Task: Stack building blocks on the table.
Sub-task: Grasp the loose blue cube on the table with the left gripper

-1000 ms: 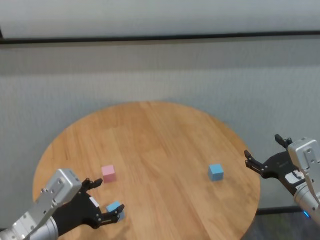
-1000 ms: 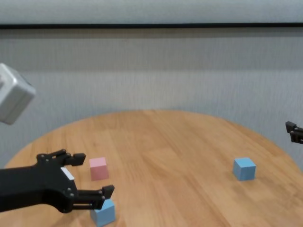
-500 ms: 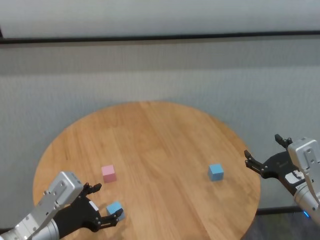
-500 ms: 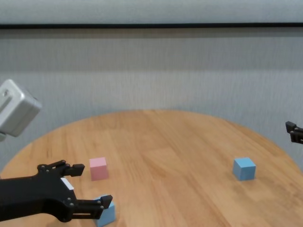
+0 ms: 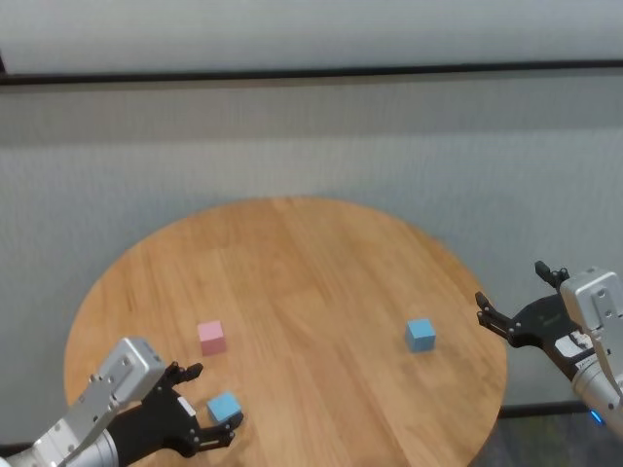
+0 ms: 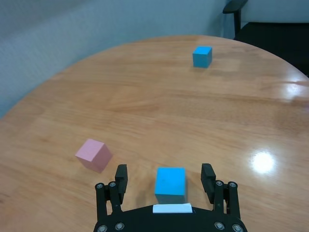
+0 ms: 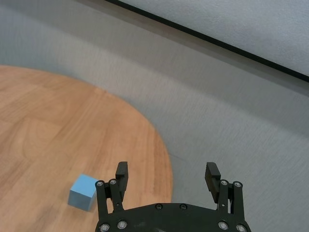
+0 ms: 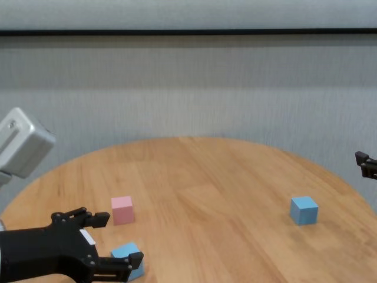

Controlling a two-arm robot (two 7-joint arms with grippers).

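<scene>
A light blue block (image 5: 224, 407) lies on the round wooden table (image 5: 311, 253) near its front left edge. My left gripper (image 5: 210, 404) is open and low, one finger on each side of this block with gaps showing in the left wrist view (image 6: 170, 181). A pale pink block (image 5: 211, 337) sits just beyond it, also in the chest view (image 8: 122, 210). A second light blue block (image 5: 420, 334) sits on the right half of the table. My right gripper (image 5: 511, 285) is open and empty, held off the table's right edge.
A grey wall (image 5: 311, 136) runs behind the table. The table's right edge (image 7: 166, 159) curves just ahead of the right gripper. Bare wood lies between the pink block and the right blue block.
My left gripper has dropped lower, its fingers now on either side of the near blue block. The right arm and all blocks have not moved.
</scene>
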